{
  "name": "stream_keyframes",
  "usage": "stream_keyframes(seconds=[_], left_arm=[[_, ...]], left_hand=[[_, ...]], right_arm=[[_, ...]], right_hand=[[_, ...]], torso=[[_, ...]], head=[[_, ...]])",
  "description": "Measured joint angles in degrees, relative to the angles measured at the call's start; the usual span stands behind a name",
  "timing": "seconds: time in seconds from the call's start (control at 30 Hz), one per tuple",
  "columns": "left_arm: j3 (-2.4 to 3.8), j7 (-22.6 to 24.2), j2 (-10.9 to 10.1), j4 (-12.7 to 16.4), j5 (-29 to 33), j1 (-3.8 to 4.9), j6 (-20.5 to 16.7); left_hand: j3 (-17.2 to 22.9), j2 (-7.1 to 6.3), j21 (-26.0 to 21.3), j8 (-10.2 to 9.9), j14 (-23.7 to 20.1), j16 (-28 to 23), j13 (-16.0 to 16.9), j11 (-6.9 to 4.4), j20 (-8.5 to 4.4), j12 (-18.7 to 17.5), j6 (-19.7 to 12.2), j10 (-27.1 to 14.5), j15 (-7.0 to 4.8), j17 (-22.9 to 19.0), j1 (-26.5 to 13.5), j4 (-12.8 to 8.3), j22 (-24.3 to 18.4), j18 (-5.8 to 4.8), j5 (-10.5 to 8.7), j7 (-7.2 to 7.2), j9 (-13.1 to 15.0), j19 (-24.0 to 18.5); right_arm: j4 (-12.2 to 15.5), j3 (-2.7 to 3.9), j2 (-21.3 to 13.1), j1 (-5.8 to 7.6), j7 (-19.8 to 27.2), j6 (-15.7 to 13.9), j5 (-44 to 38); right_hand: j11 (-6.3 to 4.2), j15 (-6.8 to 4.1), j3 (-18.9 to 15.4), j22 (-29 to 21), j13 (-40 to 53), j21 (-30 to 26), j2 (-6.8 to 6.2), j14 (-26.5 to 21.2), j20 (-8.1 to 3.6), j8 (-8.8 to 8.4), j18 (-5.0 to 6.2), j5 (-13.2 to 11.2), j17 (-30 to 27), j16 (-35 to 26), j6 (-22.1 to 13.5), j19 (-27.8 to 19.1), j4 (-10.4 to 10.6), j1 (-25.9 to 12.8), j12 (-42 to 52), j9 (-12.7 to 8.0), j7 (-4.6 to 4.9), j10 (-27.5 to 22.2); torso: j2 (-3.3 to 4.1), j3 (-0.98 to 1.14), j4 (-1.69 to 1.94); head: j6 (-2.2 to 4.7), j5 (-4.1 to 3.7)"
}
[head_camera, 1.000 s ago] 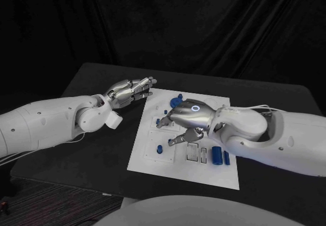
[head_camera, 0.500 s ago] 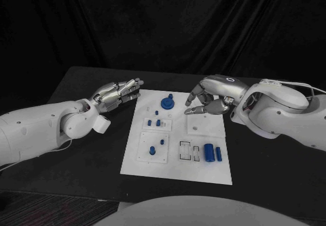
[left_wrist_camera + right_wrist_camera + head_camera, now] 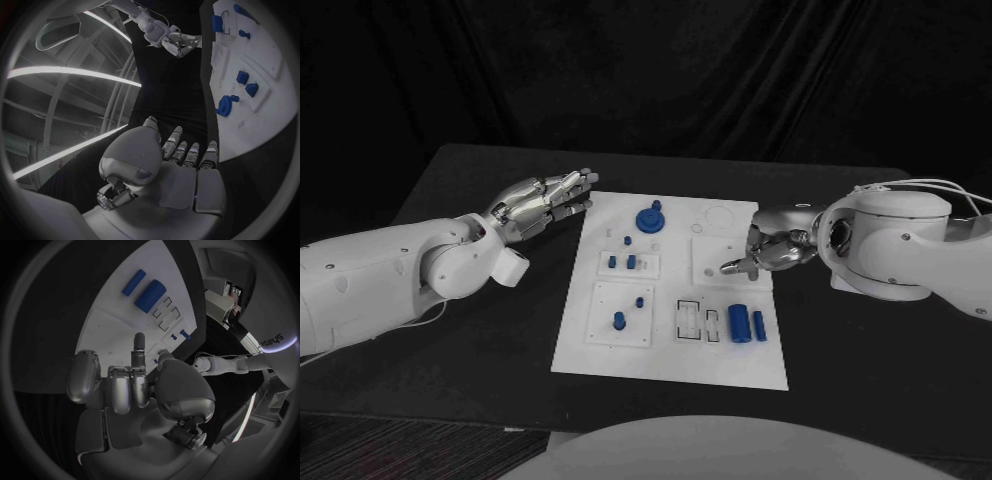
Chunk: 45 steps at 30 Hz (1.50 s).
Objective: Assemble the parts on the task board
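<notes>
My right robot hand point(image 3: 764, 252), fingers curled and holding nothing, hovers at the task board's point(image 3: 672, 355) right edge; the blue parts point(image 3: 746, 325) lie just below it in frame.

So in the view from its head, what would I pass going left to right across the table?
Left hand → gear-shaped blue part on the white task board → two blue cylinders lying side by side on the board → right hand at the board's right edge.

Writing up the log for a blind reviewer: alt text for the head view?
A white task board with small blue parts lies on a black table. The left hand hovers off its far left corner, fingers extended; the right hand sits curled at its right edge, holding nothing visible.
</notes>
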Motion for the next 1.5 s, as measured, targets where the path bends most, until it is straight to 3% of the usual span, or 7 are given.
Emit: stream_keyframes(seconds=[0.03,0.2,0.37,0.57,0.87,1.13,1.5], left_arm=[[0.00,0.05,-0.02,0.01,0.00,-0.03,-0.03],[0.00,0.63,-0.08,0.16,0.00,-0.09,-0.34],[0.00,1.45,-0.08,0.25,0.00,-0.13,-0.74],[0.00,2.24,-0.08,0.33,0.00,-0.17,-1.08],[0.00,2.61,-0.22,0.36,0.00,-0.19,-1.16],[0.00,2.62,-0.22,0.30,0.00,-0.20,-1.15],[0.00,2.50,-0.17,0.22,0.00,-0.21,-1.10]], left_hand=[[0.01,-0.07,0.00,0.18,0.00,0.00,0.00,0.09,0.00,0.00,0.29,0.09,0.00,0.00,0.07,-0.01,0.01,0.00,0.05,0.03,0.04,0.00],[0.55,-0.49,0.26,0.90,0.00,0.00,0.14,0.56,0.21,0.28,2.08,0.56,0.00,-0.03,0.49,-0.23,0.45,0.00,1.23,0.21,0.22,0.21],[1.20,-0.61,0.26,1.23,0.00,0.00,0.19,0.75,0.21,0.50,2.47,0.75,0.00,-0.05,1.89,-0.87,0.45,-0.01,2.98,0.20,0.22,0.21],[1.10,-0.57,0.26,1.23,0.00,0.00,0.19,0.75,0.21,0.49,2.47,0.75,0.00,-0.04,1.93,-1.11,0.44,0.00,3.35,0.20,0.22,0.21],[1.26,-0.57,0.26,1.23,0.00,0.00,0.18,0.75,0.21,0.49,2.47,0.75,0.00,-0.03,1.93,-1.27,0.44,0.00,3.35,0.20,0.21,0.21],[1.26,-0.57,0.26,1.23,0.00,0.00,0.18,0.75,0.21,0.48,2.47,0.75,0.00,-0.02,1.93,-1.27,0.43,0.00,3.35,0.20,0.21,0.21],[1.26,-0.57,0.25,1.22,0.00,0.00,0.17,0.74,0.21,0.46,2.47,0.75,0.00,-0.01,1.93,-1.27,0.43,-0.01,3.35,0.20,0.20,0.20]], right_arm=[[0.23,0.01,-0.12,-0.04,-1.28,0.86,0.17],[0.80,0.02,-0.42,-0.18,-5.67,3.94,0.65],[1.62,0.04,-0.91,-0.77,-9.11,5.76,1.16],[2.70,0.03,-1.27,-1.70,-11.92,6.63,3.02],[3.85,0.02,-0.96,-3.23,-13.98,6.33,5.27],[3.66,0.02,-0.02,-4.56,-14.69,5.18,6.09],[2.29,0.02,1.38,-5.90,-15.02,3.65,6.47]], right_hand=[[0.00,0.00,0.00,0.00,0.00,1.94,0.00,0.00,-0.13,0.44,-0.87,0.00,0.00,0.00,0.39,0.13,0.00,0.00,0.00,0.77,-0.30,0.00],[-0.39,-0.20,0.42,0.00,-0.01,5.56,-0.18,0.20,-0.20,1.09,-0.83,0.45,0.00,0.00,0.88,0.20,-0.08,0.18,0.00,2.74,-0.79,0.02],[-0.59,-0.20,1.25,0.00,-0.01,4.82,-0.97,0.20,-0.20,1.13,-0.82,3.24,-0.01,0.00,0.88,0.20,-0.59,2.10,0.00,4.35,-0.79,-0.18],[-0.59,-0.20,1.30,0.00,-0.01,4.82,-1.28,0.20,-0.20,0.29,-0.82,3.21,-0.01,0.00,0.13,0.20,-0.63,2.70,0.00,4.53,-0.46,-0.18],[-0.59,-0.20,1.45,-0.01,-0.02,5.52,-1.83,0.20,-0.20,-1.61,-0.81,-0.46,-0.01,0.00,-0.48,0.20,-0.48,3.16,0.00,4.61,0.13,-0.18],[-0.38,-0.20,1.85,-0.01,-0.02,5.84,-3.15,0.20,-0.20,-2.97,-0.81,-4.77,-0.02,0.00,-0.48,0.20,-0.08,0.09,0.00,4.98,0.13,0.03],[-0.36,-0.20,1.93,0.03,-0.03,5.84,-3.70,0.20,-0.20,-3.87,-0.81,-5.11,-0.02,0.00,-1.08,0.20,0.00,-0.98,0.00,5.03,0.74,0.00]], torso=[[0.00,0.00,-0.02],[-0.02,0.00,-0.04],[-0.07,-0.03,-0.03],[-0.08,-0.07,0.01],[-0.09,-0.11,-0.01],[-0.08,-0.10,-0.01],[-0.14,-0.10,-0.01]], head=[[0.00,-0.02],[0.00,-0.15],[0.00,-0.28],[0.00,-0.19],[0.00,-0.29],[0.00,-0.19],[0.00,-0.13]])
